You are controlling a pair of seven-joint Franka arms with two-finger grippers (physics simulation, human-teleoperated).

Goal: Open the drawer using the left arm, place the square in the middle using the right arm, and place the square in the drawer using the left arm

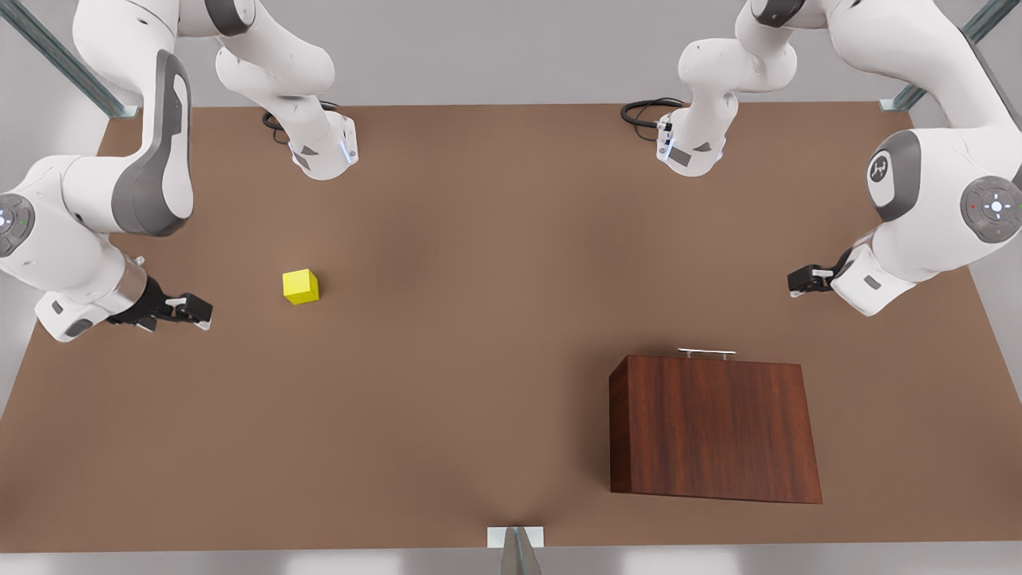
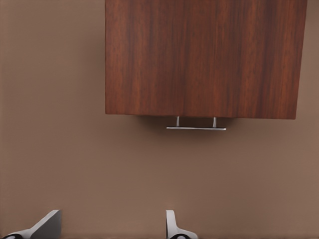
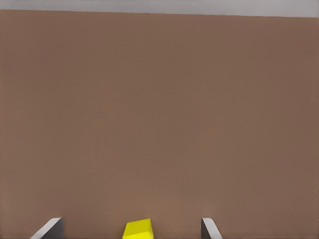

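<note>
The yellow square [image 1: 300, 287] rests on the brown table toward the front view's left. My right gripper [image 1: 194, 312] hovers open just beside it, on the side toward the front view's left. In the right wrist view the square [image 3: 138, 229] lies between the open fingers [image 3: 50, 229]. The wooden cabinet [image 1: 715, 427] stands at the front view's lower right, its drawer pushed in, with the silver handle [image 1: 707, 351] on its far side. My left gripper [image 1: 805, 281] hangs open beyond the handle [image 2: 196, 128], apart from it, and its fingers [image 2: 172, 226] are spread.
Both arm bases [image 1: 323, 152] stand at the table's far edge, with black cables beside them. Bare tabletop [image 1: 479, 303] stretches between the square and the cabinet. A metal bracket [image 1: 515, 537] sits on the near edge.
</note>
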